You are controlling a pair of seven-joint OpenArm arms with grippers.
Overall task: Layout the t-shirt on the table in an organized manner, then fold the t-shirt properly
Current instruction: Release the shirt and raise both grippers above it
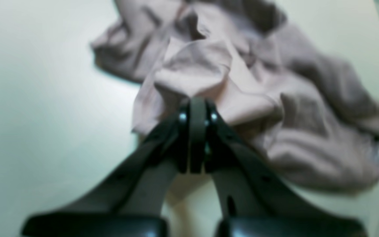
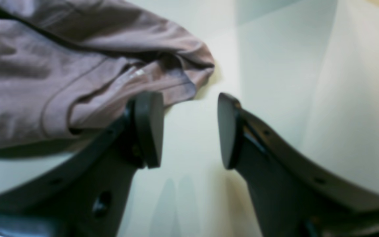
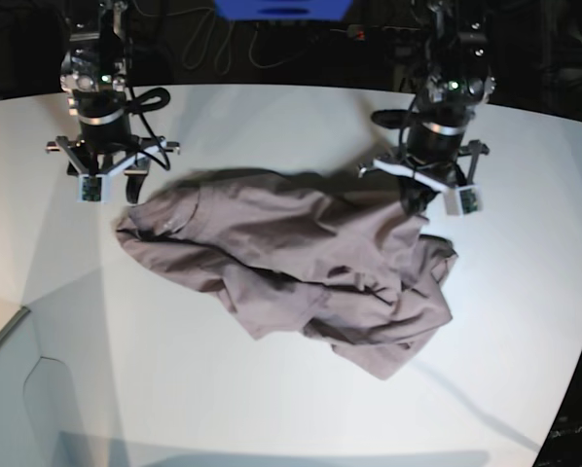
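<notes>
The t-shirt (image 3: pixel 291 272) lies crumpled on the table (image 3: pixel 272 409), its neck label showing. Left end effector (image 1: pixel 197 108) is clamped on a fold; right end effector (image 2: pixel 189 128) stands apart, empty.

a blue object (image 3: pixel 281 8) (partly cropped) and dark cables (image 3: pixel 208 44) behind.

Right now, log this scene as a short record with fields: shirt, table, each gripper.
t-shirt: crumpled in a loose heap, not laid flat, not folded
table: white top, shirt lying near its middle
left gripper: jaws shut, pinching a raised fold of the shirt
right gripper: jaws open, nothing between them, bare table in the gap, one finger beside the shirt's edge
task state: layout not yet done
</notes>
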